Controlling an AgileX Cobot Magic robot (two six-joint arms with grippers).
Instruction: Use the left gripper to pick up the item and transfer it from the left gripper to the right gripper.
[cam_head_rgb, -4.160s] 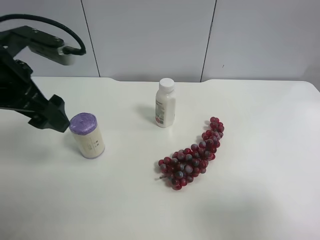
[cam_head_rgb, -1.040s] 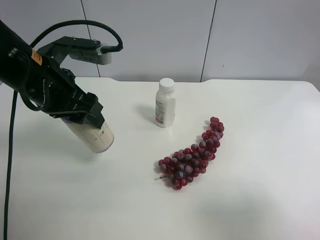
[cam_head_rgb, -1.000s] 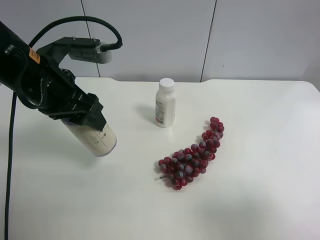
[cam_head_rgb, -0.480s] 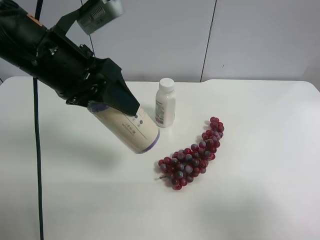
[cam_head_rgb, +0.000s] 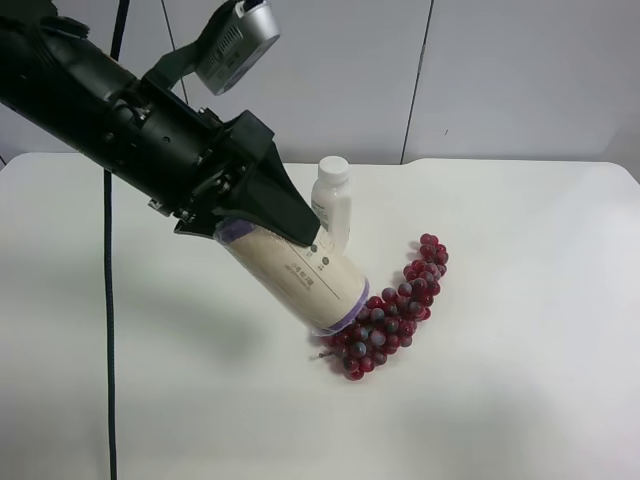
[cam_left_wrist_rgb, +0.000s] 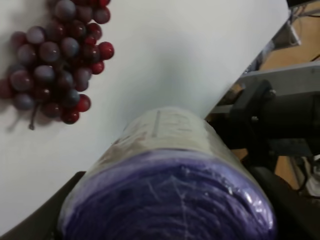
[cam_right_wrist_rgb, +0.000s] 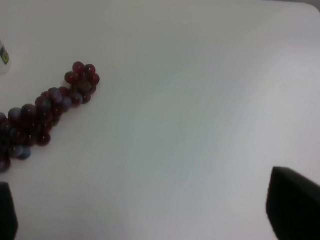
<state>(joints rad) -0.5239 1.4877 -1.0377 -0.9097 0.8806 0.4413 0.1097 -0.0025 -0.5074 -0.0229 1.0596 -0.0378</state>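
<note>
The left gripper is shut on the item, a cream canister with a purple lid. It holds the canister in the air, tilted, with the base end over the near end of the red grapes. In the left wrist view the purple lid fills the lower part, with the gripper's fingers on both sides. The right gripper shows only in the right wrist view as two black fingertips far apart, open and empty above the table. It is out of the exterior high view.
A slim white bottle stands behind the canister on the white table. The grapes also show in the right wrist view and in the left wrist view. The table's edge and metal framing show beyond it.
The left arm took hold of the canister, lifted it off the table and carried it rightwards in the exterior high view, tilted, until its base end is over the grapes.
</note>
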